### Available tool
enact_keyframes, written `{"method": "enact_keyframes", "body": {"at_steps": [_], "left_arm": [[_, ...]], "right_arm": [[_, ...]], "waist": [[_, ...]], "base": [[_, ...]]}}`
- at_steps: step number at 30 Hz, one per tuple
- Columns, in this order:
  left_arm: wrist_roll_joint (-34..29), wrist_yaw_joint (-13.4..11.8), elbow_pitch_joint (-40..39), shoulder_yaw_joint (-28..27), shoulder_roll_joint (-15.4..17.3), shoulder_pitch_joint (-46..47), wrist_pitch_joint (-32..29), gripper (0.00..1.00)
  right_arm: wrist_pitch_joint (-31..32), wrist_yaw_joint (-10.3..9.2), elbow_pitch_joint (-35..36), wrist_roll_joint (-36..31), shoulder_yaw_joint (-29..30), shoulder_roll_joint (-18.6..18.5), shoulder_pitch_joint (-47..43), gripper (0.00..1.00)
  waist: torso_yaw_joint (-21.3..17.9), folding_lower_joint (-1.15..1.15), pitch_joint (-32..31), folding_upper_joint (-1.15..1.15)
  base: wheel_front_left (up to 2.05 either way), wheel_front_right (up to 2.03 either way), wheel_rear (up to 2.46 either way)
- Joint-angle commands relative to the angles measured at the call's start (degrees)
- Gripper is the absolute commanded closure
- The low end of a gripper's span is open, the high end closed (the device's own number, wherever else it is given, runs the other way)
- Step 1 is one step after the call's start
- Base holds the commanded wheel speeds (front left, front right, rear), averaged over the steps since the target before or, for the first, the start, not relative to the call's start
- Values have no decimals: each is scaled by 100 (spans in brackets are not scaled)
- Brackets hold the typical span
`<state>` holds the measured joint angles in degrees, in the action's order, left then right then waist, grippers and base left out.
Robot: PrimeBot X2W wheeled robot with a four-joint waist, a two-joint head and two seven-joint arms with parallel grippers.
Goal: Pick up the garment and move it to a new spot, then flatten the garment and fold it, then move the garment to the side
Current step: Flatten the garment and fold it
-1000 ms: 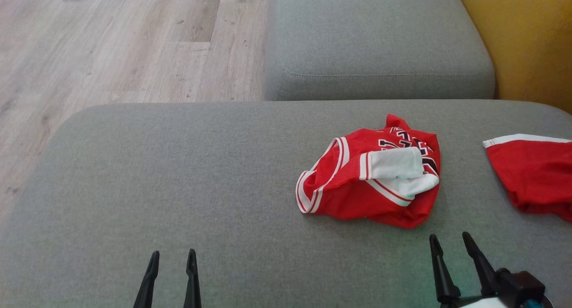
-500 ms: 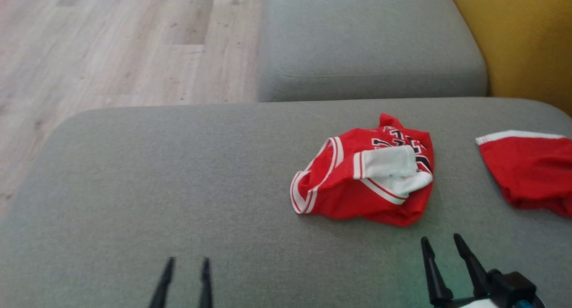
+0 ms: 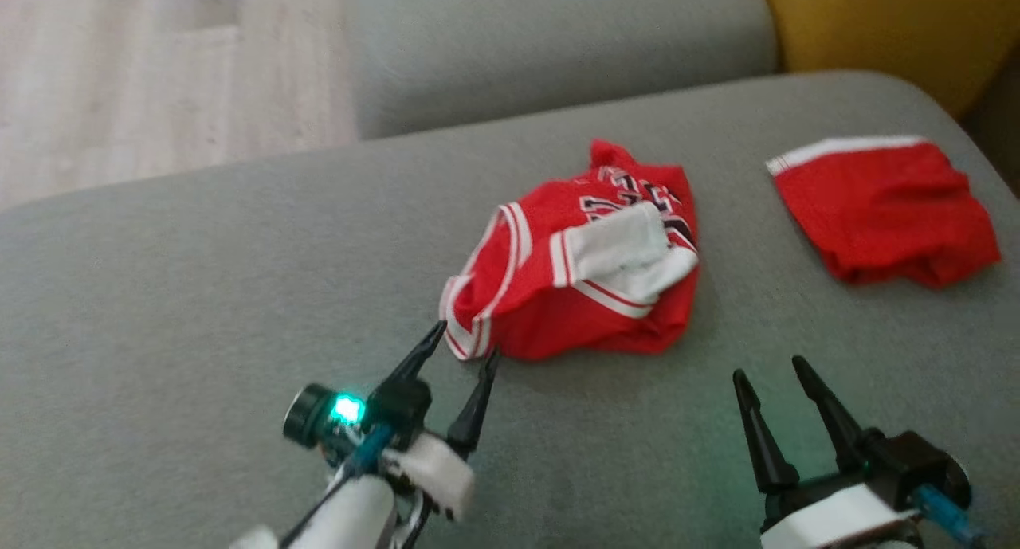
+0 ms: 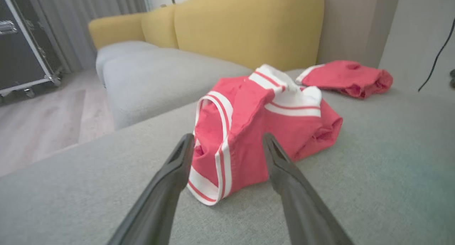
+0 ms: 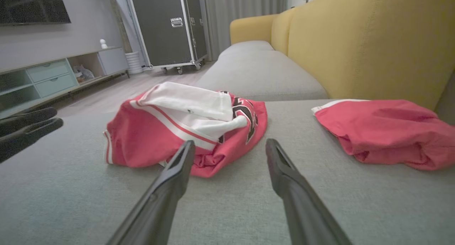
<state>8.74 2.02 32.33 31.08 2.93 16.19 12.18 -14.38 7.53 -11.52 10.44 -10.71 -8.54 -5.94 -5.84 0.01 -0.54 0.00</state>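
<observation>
1 second on, left pincer (image 3: 468,339) released, now straddling striped corner of garment (image 3: 558,314), right pincer (image 3: 766,367) released, near its hem

Grey fabric sofa seat (image 3: 199,294) with a mustard-yellow upholstered backrest (image 5: 373,42); pale wood-plank floor (image 3: 119,79) beyond its edge. A black metal-edged wheeled case (image 5: 167,24) stands by grey curtains (image 5: 241,3), a low mint-green drawer cabinet (image 5: 49,78) nearby.

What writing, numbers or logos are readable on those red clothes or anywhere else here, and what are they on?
On the crumpled red and white jersey: black white-edged characters, creased under a fold and blurred, not readable.
On the second red garment with a white band: no print showing.
On the black wheeled case: no legible label.
So nothing can be read.
</observation>
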Motion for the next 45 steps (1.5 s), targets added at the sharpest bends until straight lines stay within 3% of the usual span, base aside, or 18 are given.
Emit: {"method": "enact_keyframes", "body": {"at_steps": [1, 9, 11, 18, 25, 30, 34, 39, 45], "left_arm": [[83, -58, 137, -43, -5, 567, -89, 0], [316, -163, 1297, 305, -5, 1743, 7, 0], [321, -101, 1459, 364, -5, 1926, 113, 100], [299, 219, 1544, 596, -5, 2640, 266, 100], [192, 455, 1030, 741, -1, 4118, 280, 100], [251, 528, 1007, 661, 95, 5542, 281, 100], [325, 538, 933, 524, 299, 6016, 281, 100], [505, 543, 853, 465, 755, 5622, 281, 100], [1009, 490, 532, 269, 1306, 3533, 281, 100]], "right_arm": [[-62, -4, 214, 8, -134, -155, 309, 0], [-62, -4, 216, 102, -177, -142, 647, 0], [-62, -4, 194, 111, -185, -114, 688, 0], [-62, -4, 137, 133, -252, 29, 800, 0], [-62, -4, 98, 139, -356, 106, 849, 0], [-62, -4, 149, 164, -302, 144, 848, 0], [-62, -4, 159, 150, -256, 156, 766, 0], [-62, -4, 248, 98, -51, 113, 591, 0], [-62, -4, 362, 26, 250, 14, 391, 0]], "waist": [[-350, -1, 420, 0], [-741, -1, 934, 0], [-809, -1, 959, 0], [-1101, -1, 876, 0], [-1384, -1, 742, 0], [-1425, -1, 690, 0], [-1377, -1, 588, 0], [-1022, -1, 524, 0], [-439, -1, 621, 0]], "base": [[0, 0, 0], [0, 0, 0], [0, 0, 0], [0, 0, 0], [0, 0, 0], [0, 0, 0], [0, 0, 0], [0, 0, 0], [0, 0, 0]]}}
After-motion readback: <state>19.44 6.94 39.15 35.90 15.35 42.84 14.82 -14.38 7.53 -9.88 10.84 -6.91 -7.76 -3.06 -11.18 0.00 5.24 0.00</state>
